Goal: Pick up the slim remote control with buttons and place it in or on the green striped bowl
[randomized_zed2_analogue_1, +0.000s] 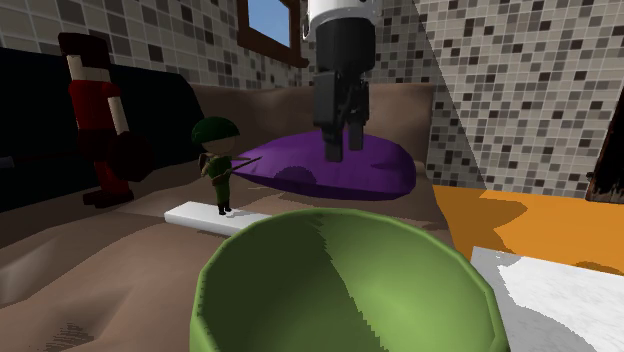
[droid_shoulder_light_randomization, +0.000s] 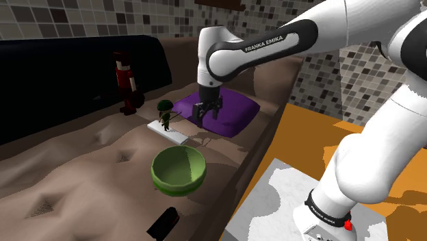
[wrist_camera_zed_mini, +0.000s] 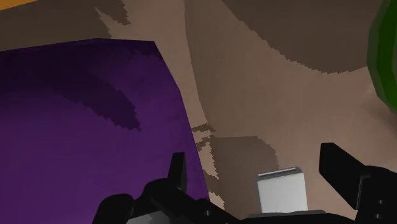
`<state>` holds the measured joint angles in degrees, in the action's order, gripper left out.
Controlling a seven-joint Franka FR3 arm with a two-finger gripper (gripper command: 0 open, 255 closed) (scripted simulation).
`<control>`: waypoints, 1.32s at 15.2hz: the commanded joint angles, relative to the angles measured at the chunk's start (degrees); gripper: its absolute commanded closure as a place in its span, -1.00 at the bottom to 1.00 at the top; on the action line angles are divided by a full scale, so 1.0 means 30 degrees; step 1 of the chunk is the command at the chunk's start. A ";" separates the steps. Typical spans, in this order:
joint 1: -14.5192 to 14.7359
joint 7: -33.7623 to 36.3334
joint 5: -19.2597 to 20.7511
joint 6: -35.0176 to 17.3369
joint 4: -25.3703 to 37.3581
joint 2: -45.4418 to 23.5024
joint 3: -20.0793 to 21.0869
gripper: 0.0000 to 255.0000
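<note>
We take this for the approach step. The hand (droid_shoulder_light_randomization: 207, 119) hangs over the edge of the purple cushion (droid_shoulder_light_randomization: 229, 109), fingers spread wide and grasping nothing. The white remote (droid_shoulder_light_randomization: 167, 131) lies flat on the brown couch seat just beside the cushion, on its side toward the green bowl (droid_shoulder_light_randomization: 179, 185), with a little toy soldier (droid_shoulder_light_randomization: 164, 113) standing at it. In the wrist view one end of the remote shows between the fingers, untouched. Next, we judge, the hand must shift off the cushion over the remote, descend, and close across its narrow width while sparing the soldier.
</note>
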<state>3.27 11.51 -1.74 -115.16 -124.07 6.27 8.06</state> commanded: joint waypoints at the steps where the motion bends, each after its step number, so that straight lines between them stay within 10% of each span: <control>1: 0.0085 0.0442 0.0198 -0.0608 0.0940 -0.1335 0.0173 -1.00; 13: 0.1089 0.2652 0.1925 -0.2025 0.8940 -0.9682 0.0314 -1.00; 20: 0.1149 0.2756 0.2091 -0.3473 0.8320 -1.0518 0.0223 -1.00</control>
<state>6.64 19.64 4.44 -124.75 -98.60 -24.98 8.75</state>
